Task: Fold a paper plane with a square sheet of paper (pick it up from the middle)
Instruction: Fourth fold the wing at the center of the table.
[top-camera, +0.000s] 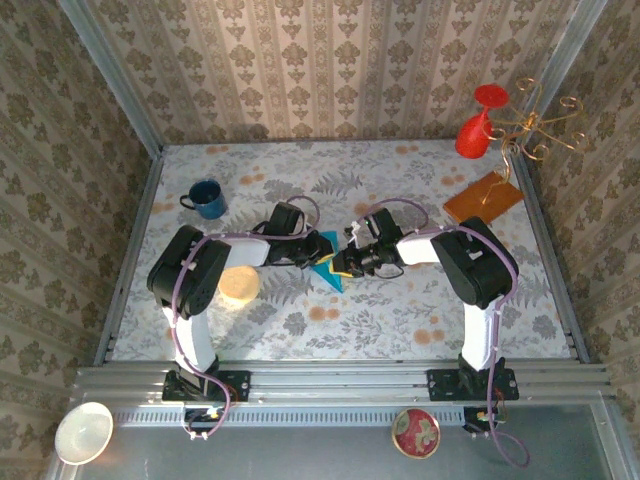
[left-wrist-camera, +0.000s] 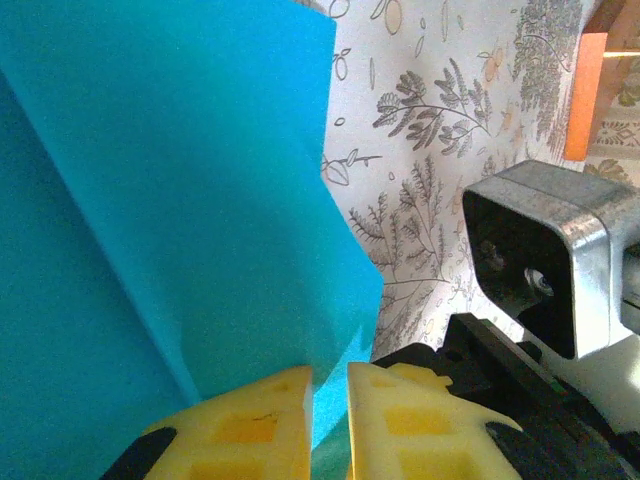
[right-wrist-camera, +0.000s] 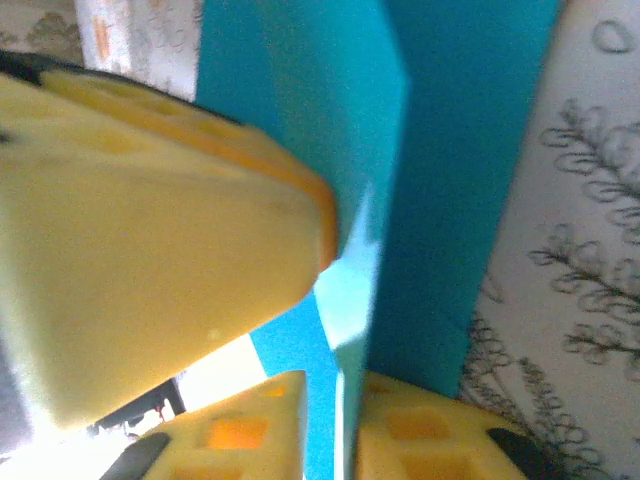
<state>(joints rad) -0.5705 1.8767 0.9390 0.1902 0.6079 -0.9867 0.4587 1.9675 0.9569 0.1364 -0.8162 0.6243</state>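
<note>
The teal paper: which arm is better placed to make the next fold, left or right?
Probably the right. The left fingers pinch the teal paper and can anchor it; the right fingers straddle its edge, seemingly looser, so free to reposition.

This is a robotics lab cell dressed as a home. A left arm (top-camera: 190, 275) and a right arm (top-camera: 478, 265) are bolted to an aluminium rail (top-camera: 340, 380). Damask wallpaper panels (top-camera: 330, 70) in metal framing box in a floral tablecloth (top-camera: 400, 320). Household props stand about: a blue mug (top-camera: 207, 198), a red vase (top-camera: 478, 125) and a white bowl (top-camera: 83, 432).
</note>
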